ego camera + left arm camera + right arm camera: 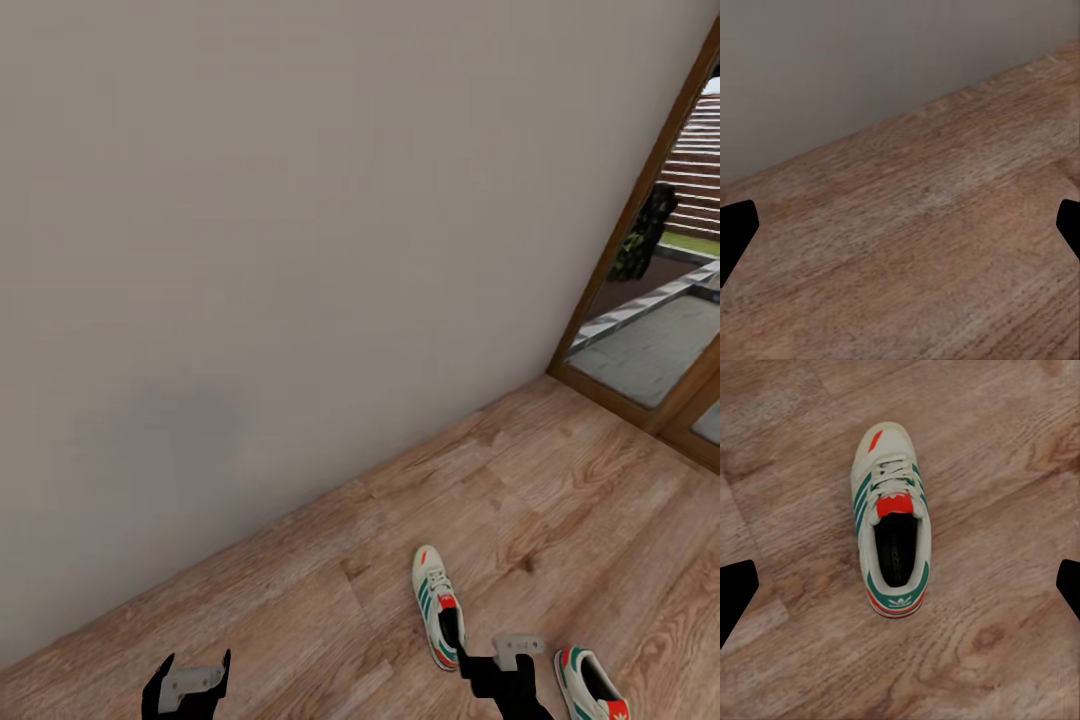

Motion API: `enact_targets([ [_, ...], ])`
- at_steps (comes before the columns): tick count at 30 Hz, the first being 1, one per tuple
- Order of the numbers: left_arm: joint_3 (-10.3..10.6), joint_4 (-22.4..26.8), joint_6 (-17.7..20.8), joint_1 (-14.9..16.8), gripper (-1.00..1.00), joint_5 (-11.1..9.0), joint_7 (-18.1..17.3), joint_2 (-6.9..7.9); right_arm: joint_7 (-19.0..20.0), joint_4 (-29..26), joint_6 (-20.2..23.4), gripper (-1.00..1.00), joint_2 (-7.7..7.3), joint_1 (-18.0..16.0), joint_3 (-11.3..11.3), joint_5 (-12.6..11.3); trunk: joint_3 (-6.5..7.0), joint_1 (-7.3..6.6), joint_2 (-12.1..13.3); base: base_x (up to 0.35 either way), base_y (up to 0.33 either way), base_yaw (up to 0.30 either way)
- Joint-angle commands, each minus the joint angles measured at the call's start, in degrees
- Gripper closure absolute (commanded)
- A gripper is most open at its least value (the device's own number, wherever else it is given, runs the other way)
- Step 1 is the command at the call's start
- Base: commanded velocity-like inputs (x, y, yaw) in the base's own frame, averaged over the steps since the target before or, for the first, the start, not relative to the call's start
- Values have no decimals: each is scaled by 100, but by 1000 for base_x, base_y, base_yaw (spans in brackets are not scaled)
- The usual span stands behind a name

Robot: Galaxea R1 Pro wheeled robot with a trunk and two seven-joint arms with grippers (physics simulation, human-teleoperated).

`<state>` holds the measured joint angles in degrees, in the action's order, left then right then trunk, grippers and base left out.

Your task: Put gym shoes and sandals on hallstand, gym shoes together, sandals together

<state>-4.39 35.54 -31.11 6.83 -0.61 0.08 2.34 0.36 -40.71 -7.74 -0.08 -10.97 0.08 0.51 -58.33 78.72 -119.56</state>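
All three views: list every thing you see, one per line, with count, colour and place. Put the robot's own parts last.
Sneakers: two, cream-white with green stripes and red heels, upright on the floor; one just ahead of the right gripper, also seen from above in the right wrist view; the other at the lower right edge of the head view, partly cut off.
Floor: one, light brown wood planks, under the sneakers.
Wall: one, plain grey-beige, meets the floor ahead.
Doorway: one, brown wooden frame, at right, with paving, a dark shrub and slats beyond.
Left gripper: one, black with grey pads, open, over bare floor.
Right gripper: one, black with grey pads, open, above the nearer sneaker.
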Motion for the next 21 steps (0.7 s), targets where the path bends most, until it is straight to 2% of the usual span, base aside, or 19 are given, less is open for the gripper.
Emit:
enact_targets([
  [1,-1,36,-17,3,-100,-5,1,1,5,2,-17,-100,-1,-1,1,4,-8,-1,-1,0,0,108],
  [9,-1,193,-18,3,-100,-2,-5,3,4,2,-15,-100,-1,-1,-14,5,-18,-1,-1,0,0,33],
  [21,15,222,-22,10,-100,36,-15,-2,7,2,-9,-100,-1,-1,-49,-17,-315,263,-483,0,0,2],
])
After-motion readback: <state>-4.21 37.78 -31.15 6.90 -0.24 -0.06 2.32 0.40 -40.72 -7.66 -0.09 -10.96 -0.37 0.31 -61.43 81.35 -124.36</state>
